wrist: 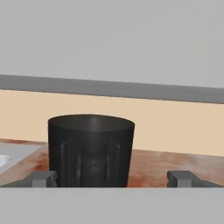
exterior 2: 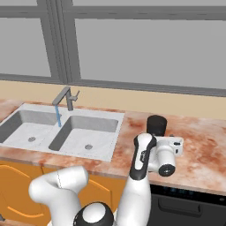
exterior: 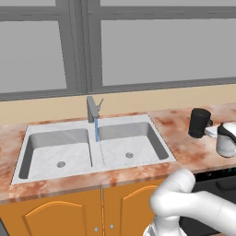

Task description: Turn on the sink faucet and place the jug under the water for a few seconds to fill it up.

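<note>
The grey sink faucet (exterior: 92, 109) stands behind the pale double sink (exterior: 60, 147), and a thin blue stream of water (exterior: 97, 129) drops from its spout near the divider between the two bowls. To the right of the sink, the black jug (exterior: 199, 122) stands upright on the counter. My gripper (exterior: 210, 132) is level with the jug on its right side, open. In the hand view the jug (wrist: 90, 151) sits close ahead between the two dark fingertips (wrist: 43, 178), and the gripper (wrist: 113, 179) is spread wider than it. From the right base view the jug (exterior 2: 156, 125) is just beyond the gripper (exterior 2: 164, 137).
The reddish marble counter (exterior: 184, 147) runs along a beige wall under a big grey-framed window (exterior: 83, 46). Orange cabinet doors (exterior: 55, 214) are below the sink, and a dark appliance front (exterior 2: 185, 205) is under the counter at the right.
</note>
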